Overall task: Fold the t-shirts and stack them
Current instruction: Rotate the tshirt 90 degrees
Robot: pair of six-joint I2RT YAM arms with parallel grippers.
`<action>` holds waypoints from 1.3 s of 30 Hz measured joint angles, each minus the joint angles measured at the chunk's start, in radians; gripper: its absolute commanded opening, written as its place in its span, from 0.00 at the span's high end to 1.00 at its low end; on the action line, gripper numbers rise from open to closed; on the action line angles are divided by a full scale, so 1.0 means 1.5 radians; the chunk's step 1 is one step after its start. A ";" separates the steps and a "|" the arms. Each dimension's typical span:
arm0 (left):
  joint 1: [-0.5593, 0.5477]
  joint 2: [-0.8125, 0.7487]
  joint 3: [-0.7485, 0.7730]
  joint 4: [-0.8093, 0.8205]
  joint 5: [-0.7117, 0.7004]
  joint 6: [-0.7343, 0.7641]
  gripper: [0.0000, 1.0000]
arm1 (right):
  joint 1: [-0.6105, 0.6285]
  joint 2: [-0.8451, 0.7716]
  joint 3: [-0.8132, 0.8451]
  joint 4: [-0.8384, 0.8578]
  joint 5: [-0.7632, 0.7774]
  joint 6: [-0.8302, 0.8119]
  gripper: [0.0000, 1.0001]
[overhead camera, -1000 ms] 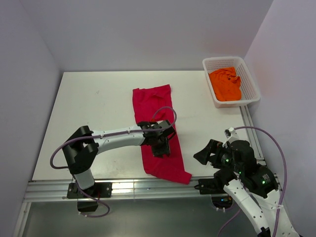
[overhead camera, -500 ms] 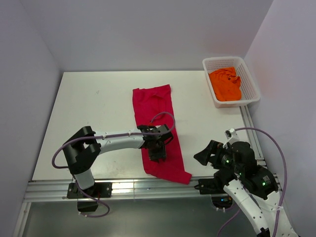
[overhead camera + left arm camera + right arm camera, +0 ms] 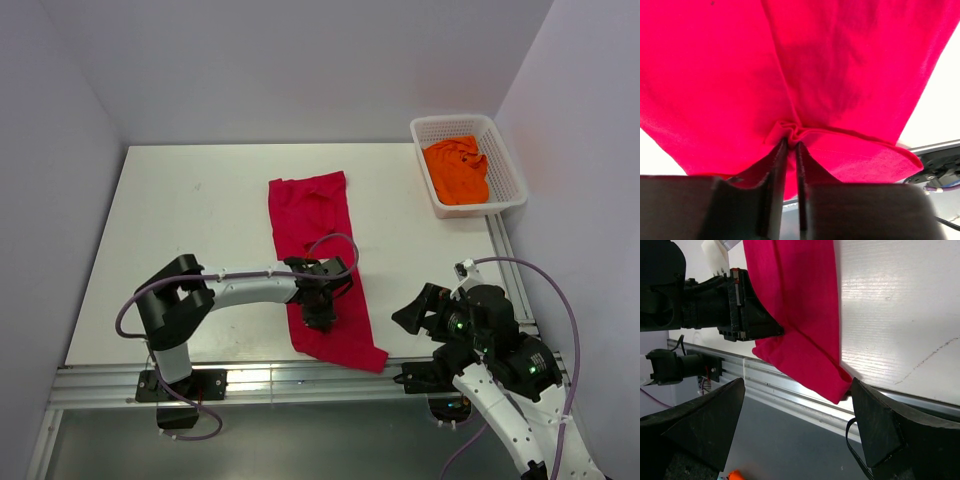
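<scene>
The crimson red t-shirt [image 3: 315,235] lies as a long folded strip down the middle of the white table [image 3: 190,230], its near corner over the front edge. My left gripper [image 3: 318,318] is shut on a pinch of its cloth near the near end; the left wrist view shows the fabric [image 3: 830,75] bunched between the fingertips [image 3: 781,146]. The red shirt also shows in the right wrist view [image 3: 800,315]. The orange t-shirt [image 3: 456,170] lies crumpled in the basket. My right gripper [image 3: 418,308] is open and empty, off the table's near right corner.
A white plastic mesh basket [image 3: 508,160] stands at the far right corner of the table. The aluminium rail [image 3: 270,378] runs along the table's front edge. White walls close in on three sides.
My left gripper has moved toward the near end of the red shirt and closed on a pinch of cloth. The right arm has not moved.
</scene>
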 measured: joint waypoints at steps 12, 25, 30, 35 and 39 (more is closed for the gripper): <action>-0.017 0.004 0.010 -0.018 -0.008 0.002 1.00 | 0.000 -0.006 -0.006 -0.001 0.001 0.001 0.06; -0.137 -0.139 0.004 -0.097 -0.041 -0.036 1.00 | 0.000 -0.011 -0.030 0.000 -0.002 0.001 0.06; -0.240 -0.148 -0.056 -0.110 -0.038 -0.078 1.00 | 0.000 -0.012 -0.039 0.000 -0.003 0.000 0.06; -0.369 -0.144 -0.097 -0.122 -0.033 -0.138 0.87 | 0.000 -0.012 -0.046 0.000 -0.005 0.000 0.06; -0.434 -0.136 -0.093 -0.135 -0.033 -0.175 0.44 | 0.000 -0.011 -0.049 0.005 -0.009 0.000 0.06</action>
